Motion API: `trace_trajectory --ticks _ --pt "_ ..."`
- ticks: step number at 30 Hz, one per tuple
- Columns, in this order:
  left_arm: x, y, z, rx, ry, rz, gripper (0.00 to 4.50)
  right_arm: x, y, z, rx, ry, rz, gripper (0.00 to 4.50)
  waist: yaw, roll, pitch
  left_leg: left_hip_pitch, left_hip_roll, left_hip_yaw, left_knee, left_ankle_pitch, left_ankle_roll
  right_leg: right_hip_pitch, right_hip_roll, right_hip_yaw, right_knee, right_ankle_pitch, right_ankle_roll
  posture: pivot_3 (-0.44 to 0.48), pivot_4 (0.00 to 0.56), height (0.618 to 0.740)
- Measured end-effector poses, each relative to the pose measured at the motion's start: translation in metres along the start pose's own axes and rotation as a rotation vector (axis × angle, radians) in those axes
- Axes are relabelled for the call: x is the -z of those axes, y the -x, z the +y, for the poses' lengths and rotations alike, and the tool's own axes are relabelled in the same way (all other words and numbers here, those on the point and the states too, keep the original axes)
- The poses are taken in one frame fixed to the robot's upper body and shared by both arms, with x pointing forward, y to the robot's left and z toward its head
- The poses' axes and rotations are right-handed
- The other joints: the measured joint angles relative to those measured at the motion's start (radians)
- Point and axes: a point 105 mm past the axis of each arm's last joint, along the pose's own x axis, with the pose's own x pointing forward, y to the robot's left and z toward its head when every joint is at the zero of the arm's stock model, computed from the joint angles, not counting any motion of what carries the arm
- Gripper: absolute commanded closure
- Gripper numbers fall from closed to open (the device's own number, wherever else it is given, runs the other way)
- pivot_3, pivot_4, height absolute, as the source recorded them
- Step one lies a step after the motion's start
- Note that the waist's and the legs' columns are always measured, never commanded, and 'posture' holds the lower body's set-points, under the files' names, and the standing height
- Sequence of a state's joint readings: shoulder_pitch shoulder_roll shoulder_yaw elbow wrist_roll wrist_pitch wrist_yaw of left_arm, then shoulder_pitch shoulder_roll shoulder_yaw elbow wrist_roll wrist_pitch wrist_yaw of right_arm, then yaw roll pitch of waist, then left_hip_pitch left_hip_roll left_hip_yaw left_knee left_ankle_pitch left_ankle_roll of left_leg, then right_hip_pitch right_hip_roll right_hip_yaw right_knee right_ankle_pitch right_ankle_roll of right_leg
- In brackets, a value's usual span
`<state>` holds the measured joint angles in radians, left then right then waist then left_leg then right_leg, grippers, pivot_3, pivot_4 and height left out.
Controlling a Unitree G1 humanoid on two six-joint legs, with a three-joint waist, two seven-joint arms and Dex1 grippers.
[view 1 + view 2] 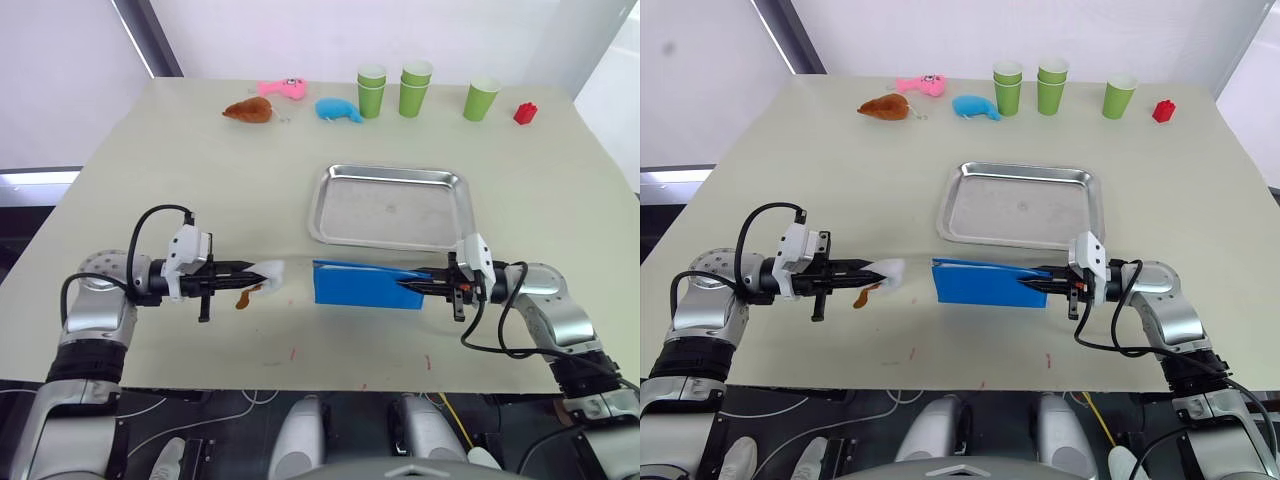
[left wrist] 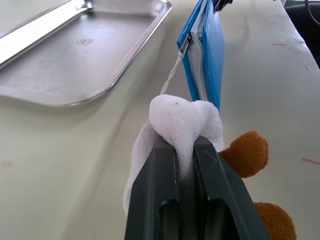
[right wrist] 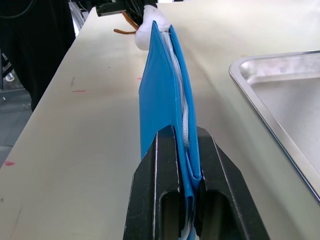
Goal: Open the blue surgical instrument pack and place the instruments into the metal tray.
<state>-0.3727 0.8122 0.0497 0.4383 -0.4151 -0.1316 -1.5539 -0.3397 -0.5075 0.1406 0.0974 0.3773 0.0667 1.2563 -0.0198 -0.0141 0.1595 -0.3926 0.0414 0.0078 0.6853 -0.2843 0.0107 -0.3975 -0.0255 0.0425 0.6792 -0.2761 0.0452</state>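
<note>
The blue pack (image 1: 366,285) sat in the lower middle of the head view, just in front of the metal tray (image 1: 389,205), which lay at the centre of the pale table (image 1: 150,150). The pack stood on edge, held up off the tabletop. The right gripper (image 1: 412,285) came in from the lower right and pinched the pack's right end; in the right wrist view its two black fingers (image 3: 162,165) were pressed together on the blue fabric and its pale lining (image 3: 186,135).

The left gripper (image 1: 250,271) reached in from the lower left, its fingers (image 2: 160,185) clamped on a white plush tag (image 2: 182,122). A thin cord (image 2: 171,76) ran from that tag to the zipper pull at the pack's near corner (image 2: 184,46). A brown plush piece (image 2: 246,154) hung just beside the white one.

The tray looked bare and shiny, and none of the tools could be made out.

Along the top of the frame stood five green paper cups (image 1: 416,88), a small red block (image 1: 525,113), a blue plush toy (image 1: 338,110), a pink toy (image 1: 282,89) and a brown toy (image 1: 248,110), all well apart from the pack.
</note>
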Motion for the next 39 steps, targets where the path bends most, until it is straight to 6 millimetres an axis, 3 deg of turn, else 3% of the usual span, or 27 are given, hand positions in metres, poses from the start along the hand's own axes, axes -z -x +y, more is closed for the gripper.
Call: trace_trajectory --ticks 11,23,33,39 --pt "0.025 0.006 -0.009 -0.002 0.034 0.055 4.48 0.000 -0.001 0.003 -0.005 0.004 -0.002 4.50 -0.002 0.000 0.000 0.001 0.000 0.000 0.000 0.000 0.000 0.000 0.000 0.000 0.001 0.000 0.000 0.000 0.150 0.740" --pt "0.027 0.004 -0.007 0.000 0.024 0.057 4.48 0.000 -0.001 0.002 0.005 -0.002 -0.008 4.50 -0.002 0.000 0.000 0.002 0.000 0.001 0.000 0.000 0.000 0.000 0.000 0.001 0.001 0.000 -0.001 0.000 0.150 0.740" --pt "0.032 0.003 -0.013 0.008 0.011 0.065 4.48 -0.001 -0.004 0.006 0.007 -0.117 -0.082 4.50 -0.002 0.001 -0.001 0.002 0.001 0.001 0.000 0.000 0.000 0.000 0.000 0.002 0.001 0.000 -0.001 0.000 0.150 0.740" --pt "0.032 0.000 -0.013 0.010 0.011 0.056 4.48 -0.011 -0.007 0.009 -0.008 -0.152 -0.150 4.50 0.004 0.003 0.000 0.002 0.000 0.002 0.000 0.000 0.000 0.000 0.000 0.002 0.001 0.000 -0.001 0.000 0.150 0.740"
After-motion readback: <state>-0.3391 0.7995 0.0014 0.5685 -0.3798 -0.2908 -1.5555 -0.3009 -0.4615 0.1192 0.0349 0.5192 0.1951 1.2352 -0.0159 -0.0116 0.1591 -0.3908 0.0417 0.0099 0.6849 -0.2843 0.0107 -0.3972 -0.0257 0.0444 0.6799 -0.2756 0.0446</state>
